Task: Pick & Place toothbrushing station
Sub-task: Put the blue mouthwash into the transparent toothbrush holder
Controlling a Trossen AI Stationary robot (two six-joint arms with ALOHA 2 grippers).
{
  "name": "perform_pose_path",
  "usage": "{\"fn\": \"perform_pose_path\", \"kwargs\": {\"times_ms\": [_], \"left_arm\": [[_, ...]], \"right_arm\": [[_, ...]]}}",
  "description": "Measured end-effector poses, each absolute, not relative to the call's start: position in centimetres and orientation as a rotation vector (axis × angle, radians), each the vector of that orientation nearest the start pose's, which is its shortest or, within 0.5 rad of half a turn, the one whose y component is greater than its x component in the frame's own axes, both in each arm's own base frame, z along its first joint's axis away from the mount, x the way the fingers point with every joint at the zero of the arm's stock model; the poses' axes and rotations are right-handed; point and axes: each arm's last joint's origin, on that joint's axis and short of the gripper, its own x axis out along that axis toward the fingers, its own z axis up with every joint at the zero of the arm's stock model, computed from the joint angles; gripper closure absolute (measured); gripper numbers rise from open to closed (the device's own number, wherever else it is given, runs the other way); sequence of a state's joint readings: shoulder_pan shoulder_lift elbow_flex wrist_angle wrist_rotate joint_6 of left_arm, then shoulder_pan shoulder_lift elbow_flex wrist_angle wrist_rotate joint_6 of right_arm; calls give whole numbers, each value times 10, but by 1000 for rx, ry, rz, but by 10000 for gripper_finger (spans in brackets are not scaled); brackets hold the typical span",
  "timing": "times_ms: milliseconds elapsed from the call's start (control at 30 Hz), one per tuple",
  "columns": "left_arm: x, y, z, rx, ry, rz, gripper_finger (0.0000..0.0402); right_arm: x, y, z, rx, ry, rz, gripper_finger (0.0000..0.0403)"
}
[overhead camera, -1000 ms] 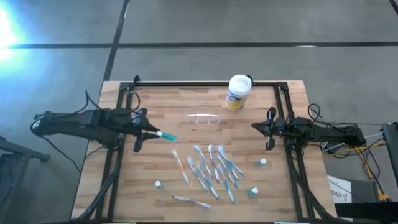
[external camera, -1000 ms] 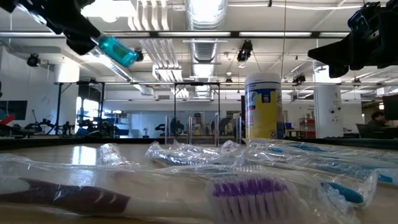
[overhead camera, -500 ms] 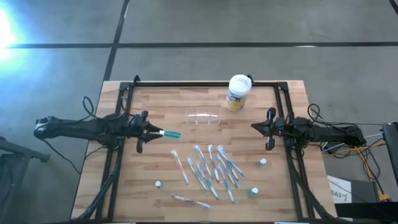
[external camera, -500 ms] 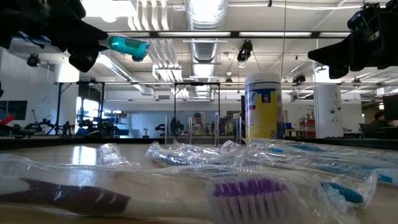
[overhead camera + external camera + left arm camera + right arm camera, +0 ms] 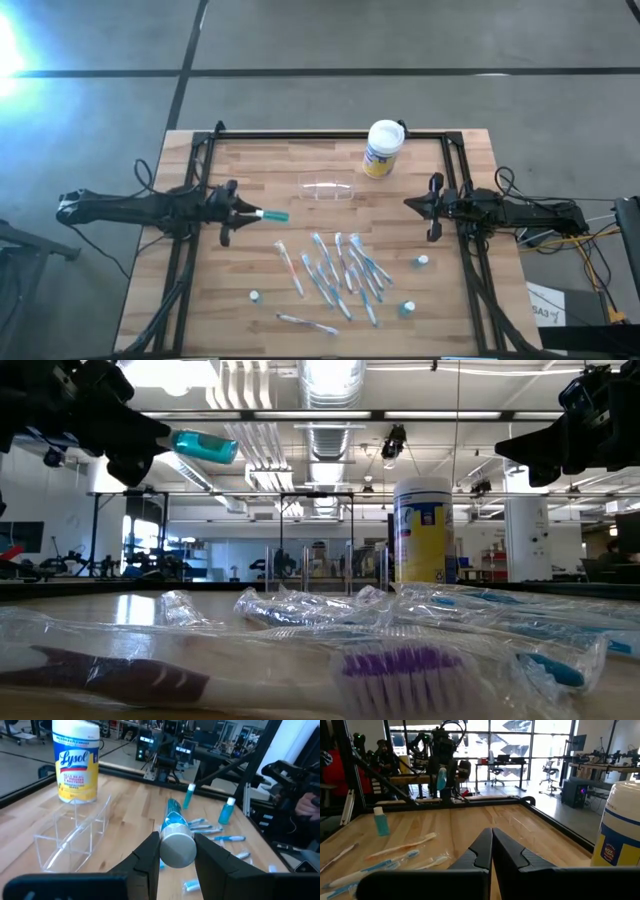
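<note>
Left gripper (image 5: 243, 212) is hovering above the left-centre of the high view, its fingers (image 5: 147, 857) clamping a small teal bottle (image 5: 273, 215) with a white cap, lying level and pointing toward the middle of the table (image 5: 460, 320). In the low view this bottle (image 5: 204, 446) is showing high at upper left, clear of the tabletop.

Toothbrushing station (image 5: 326, 188), a nearly colourless see-through holder, is standing on the wood just above centre in the high view, apart from the held bottle. It is sitting just beside the white-lidded canister (image 5: 383, 148) with the yellow label, which is standing upright near the table's top edge.

Wrapped toothbrushes (image 5: 335, 268) are lying scattered across the lower-centre of the high view, with three small teal bottles around them: one at lower left (image 5: 255, 297), two at lower right (image 5: 423, 261) (image 5: 407, 309).

Right gripper (image 5: 432, 207) is hanging at the right-centre of the high view, over the table's right edge, its fingers (image 5: 480, 851) pressed together with nothing between them.
</note>
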State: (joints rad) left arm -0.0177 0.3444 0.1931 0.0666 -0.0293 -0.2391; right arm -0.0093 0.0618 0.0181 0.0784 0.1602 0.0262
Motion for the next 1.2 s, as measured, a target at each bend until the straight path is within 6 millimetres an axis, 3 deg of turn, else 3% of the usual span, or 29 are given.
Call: {"fn": "perform_pose_path", "kwargs": {"times_ms": [167,400,567,700,900,1067,1200], "left_arm": [[121,4,235,-247,68,106,303],[129,20,317,-117,236,262,303],[158,36,368,-28,421,327,303],[193,49,392,52,551,324,303],[256,63,407,141,766,228,303],[310,75,386,212,966,149,303],[340,82,365,284,1077,68,303]], "right_arm": [[100,-6,172,25,-37,-169,394],[100,-6,173,20,-44,-169,394],[100,-6,173,-14,-43,-170,394],[100,-6,173,-27,-42,-170,394],[100,-6,173,-27,-42,-170,394],[100,-6,173,-27,-41,-170,394],[100,-6,173,-27,-40,-170,394]]}}
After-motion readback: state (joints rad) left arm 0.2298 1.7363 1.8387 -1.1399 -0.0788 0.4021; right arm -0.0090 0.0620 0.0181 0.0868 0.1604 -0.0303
